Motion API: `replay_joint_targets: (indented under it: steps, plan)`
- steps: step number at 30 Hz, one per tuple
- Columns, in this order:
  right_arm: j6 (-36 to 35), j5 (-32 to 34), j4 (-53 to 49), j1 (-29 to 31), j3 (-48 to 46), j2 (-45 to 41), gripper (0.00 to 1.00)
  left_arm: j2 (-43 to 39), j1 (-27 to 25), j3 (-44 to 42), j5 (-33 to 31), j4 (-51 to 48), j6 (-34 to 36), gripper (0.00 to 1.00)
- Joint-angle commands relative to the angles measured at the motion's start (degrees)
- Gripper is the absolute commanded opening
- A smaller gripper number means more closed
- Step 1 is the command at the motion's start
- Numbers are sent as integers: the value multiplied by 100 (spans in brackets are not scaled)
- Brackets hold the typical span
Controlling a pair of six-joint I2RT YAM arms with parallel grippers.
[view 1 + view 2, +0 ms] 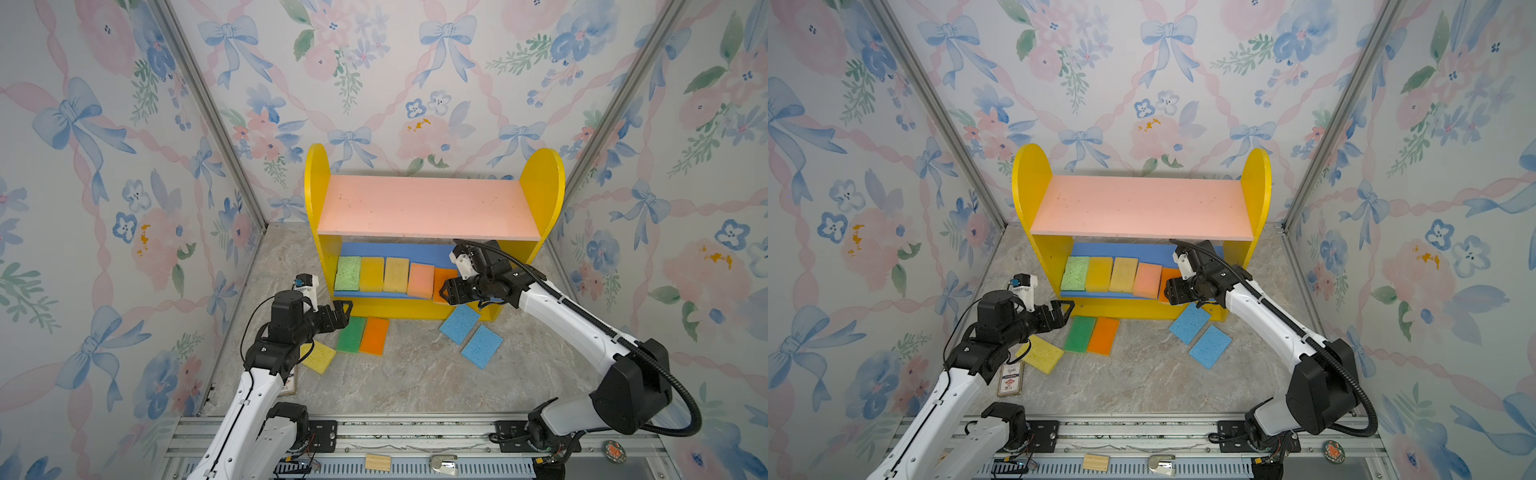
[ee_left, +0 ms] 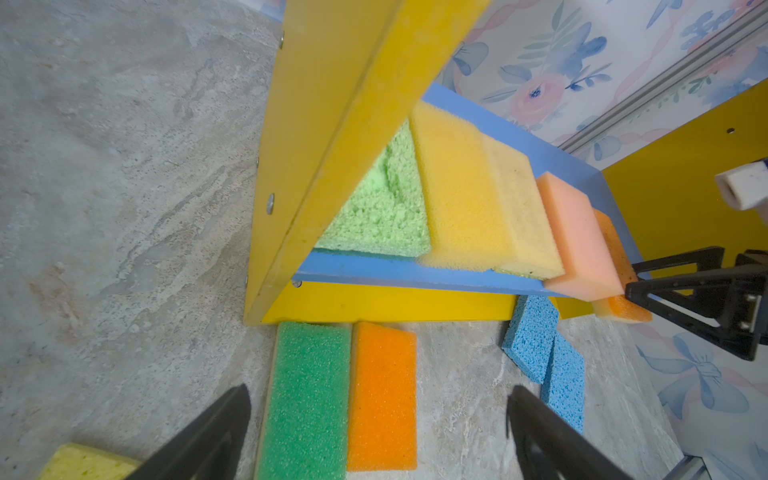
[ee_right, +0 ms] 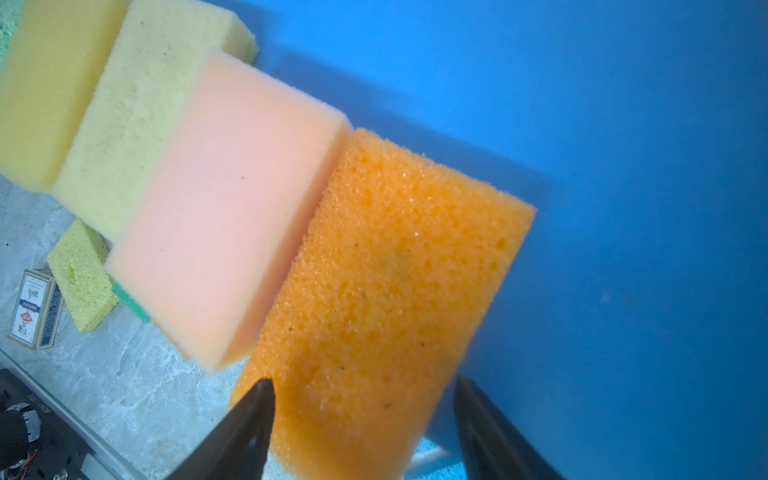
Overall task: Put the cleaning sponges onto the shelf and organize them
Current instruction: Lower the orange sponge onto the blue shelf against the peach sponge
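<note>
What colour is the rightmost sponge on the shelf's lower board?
Orange. The rectangular porous foam sponge shows best in the right wrist view.

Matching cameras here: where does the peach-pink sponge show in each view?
In a top view: peach-pink sponge, fourth from left on the shelf.
In a top view: peach-pink sponge, same slot.
Left wrist: peach-pink sponge, fourth again.
Right wrist: peach-pink sponge, close up.
Shared landmark: orange sponge next to it.

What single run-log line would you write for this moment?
left gripper: open, near green sponge on table | right gripper: open, astride orange sponge on blue lower board | shelved: five | loose: five
</note>
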Motion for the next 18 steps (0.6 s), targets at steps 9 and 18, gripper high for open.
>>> replay_joint_targets:
  steps: [9,18]
  plan:
    - [258,96,-14,-110,-64,167,59,-2,-30,-55,71,55,108,98]
    - [295,233,19,-172,172,509,57,5,-30,-48,71,50,110,98]
